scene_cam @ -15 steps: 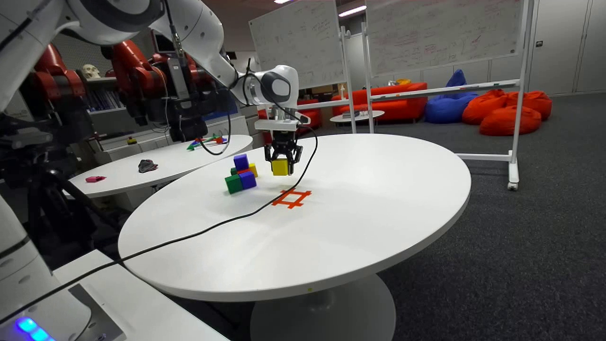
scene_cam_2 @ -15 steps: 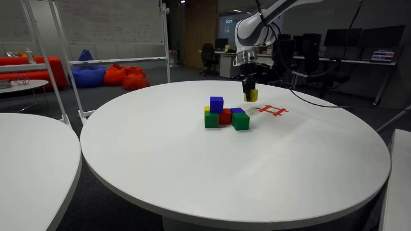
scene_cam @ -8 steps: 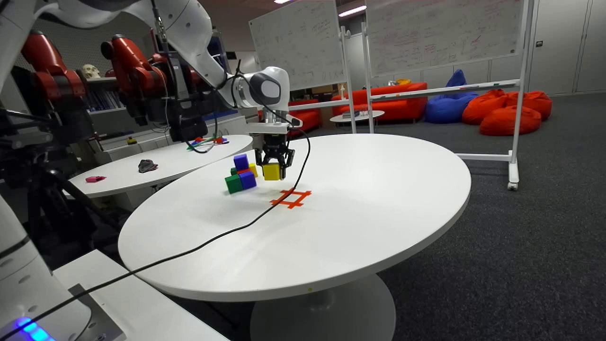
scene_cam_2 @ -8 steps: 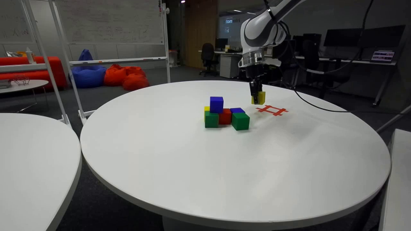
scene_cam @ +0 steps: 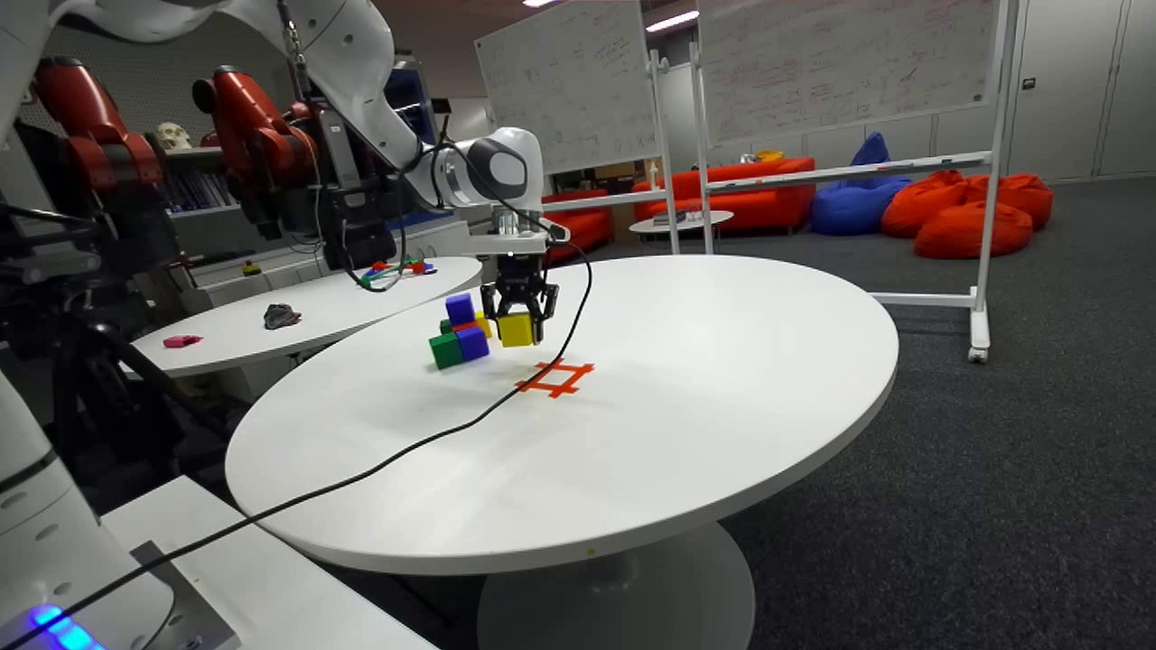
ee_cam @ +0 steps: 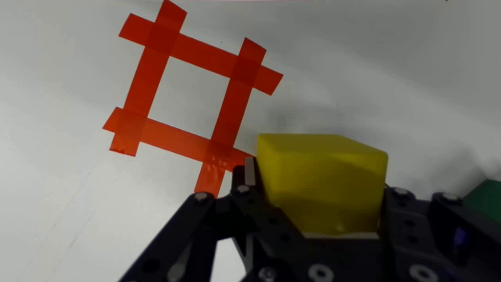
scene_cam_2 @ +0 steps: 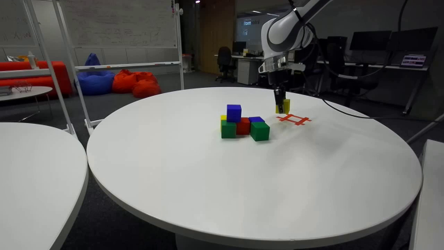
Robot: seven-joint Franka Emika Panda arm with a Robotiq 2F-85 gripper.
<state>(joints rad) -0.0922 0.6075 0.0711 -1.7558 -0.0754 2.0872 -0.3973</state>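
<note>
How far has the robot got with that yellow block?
Looks done: the yellow block is gripped and seems lifted off the table. In hand: the gripper holds it near a corner of the red tape outline, not over its middle. Left: the block is not yet set down, so lowering and releasing it probably remain. The other blocks stand grouped nearby, a blue one on top.

Blocks [scene_cam_2: 243,126], red tape [ee_cam: 203,56] on table [scene_cam_2: 208,184]
</note>
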